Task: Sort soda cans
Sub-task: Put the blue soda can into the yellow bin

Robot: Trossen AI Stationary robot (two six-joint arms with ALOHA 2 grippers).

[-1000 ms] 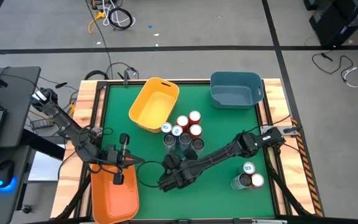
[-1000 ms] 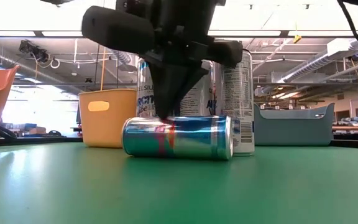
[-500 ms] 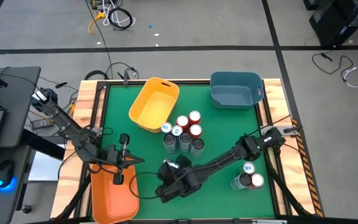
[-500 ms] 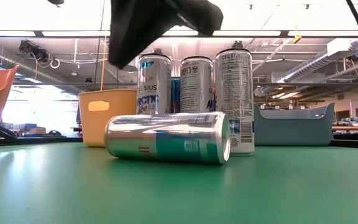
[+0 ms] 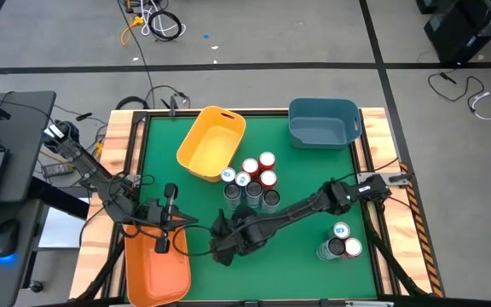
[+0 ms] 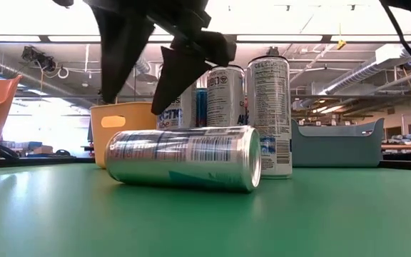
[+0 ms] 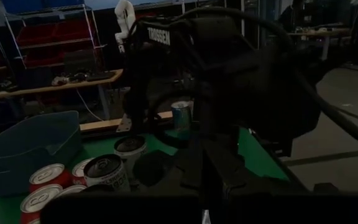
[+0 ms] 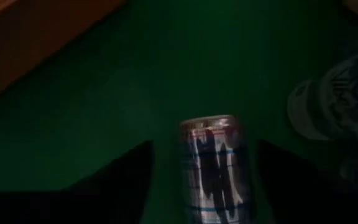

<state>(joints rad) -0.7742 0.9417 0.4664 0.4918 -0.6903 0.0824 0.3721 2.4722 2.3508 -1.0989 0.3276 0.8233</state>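
My right fingers [image 6: 148, 75] hang open, apparently just above a silver can [image 6: 184, 158] lying sideways on the surface; left fingers closed.

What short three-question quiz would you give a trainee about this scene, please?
1. True or false: the silver can below the right hand lies on its side on the table.
2. Pick one. The right hand's fingers are: A) shut on the can; B) spread open above the can; C) inside the blue bin.
3. Fill in: the bin nearest the left hand is coloured ____.

Key: 1 true; 2 B; 3 orange, the orange bin.
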